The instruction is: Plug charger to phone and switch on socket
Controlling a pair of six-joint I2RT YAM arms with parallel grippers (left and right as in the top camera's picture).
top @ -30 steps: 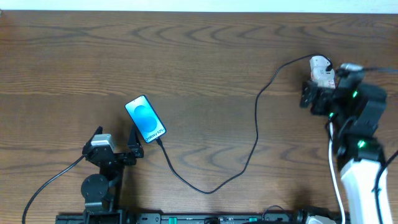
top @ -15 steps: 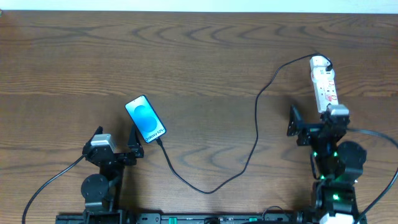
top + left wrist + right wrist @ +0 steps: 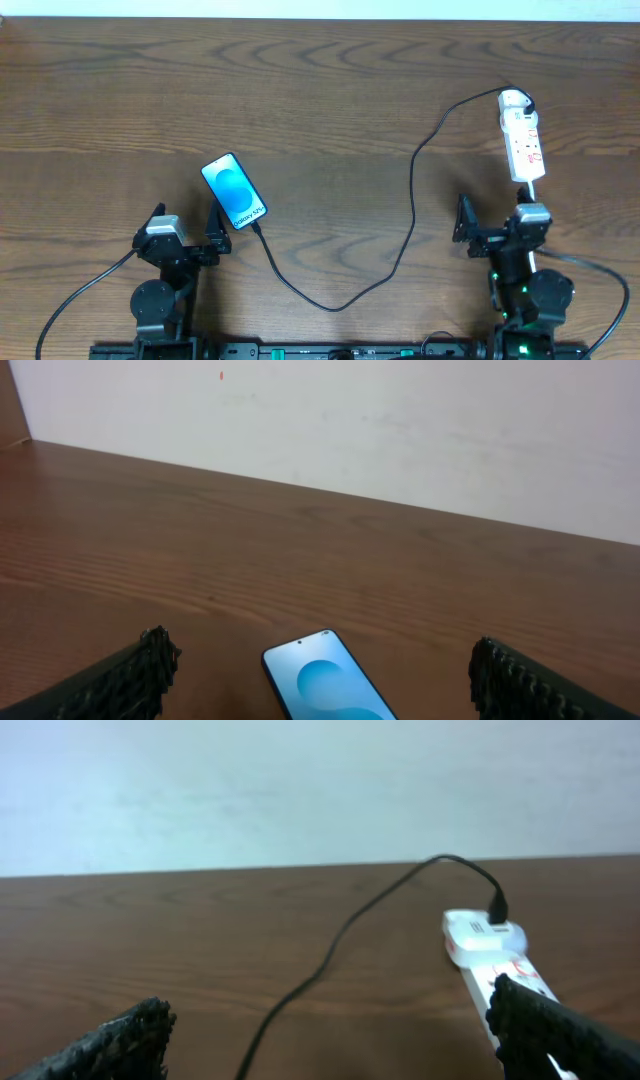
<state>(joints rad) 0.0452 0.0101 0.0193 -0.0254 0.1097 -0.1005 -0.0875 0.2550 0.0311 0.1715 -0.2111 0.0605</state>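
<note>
The phone [image 3: 234, 190] lies face up left of centre, its blue screen lit. The charger [image 3: 412, 215], a thin black cable, runs from the phone's near end in a loop across the table to a black plug [image 3: 521, 98] at the far end of the white socket [image 3: 524, 140]. My left gripper [image 3: 187, 226] stands open just short of the phone [image 3: 325, 685], which lies between its fingers [image 3: 130, 675] in the left wrist view. Nearer than the socket [image 3: 485, 945], my right gripper [image 3: 497, 222] is open and empty, with the cable [image 3: 350, 925] ahead of it.
A thick white cord [image 3: 529, 188] leaves the socket's near end and passes under my right arm. Both arm bases stand along the table's front edge. A pale wall [image 3: 400, 420] rises behind the table's far edge.
My right arm has drawn back from over the socket toward the front edge, so the whole socket now shows. The left arm, phone and cable have not moved.
</note>
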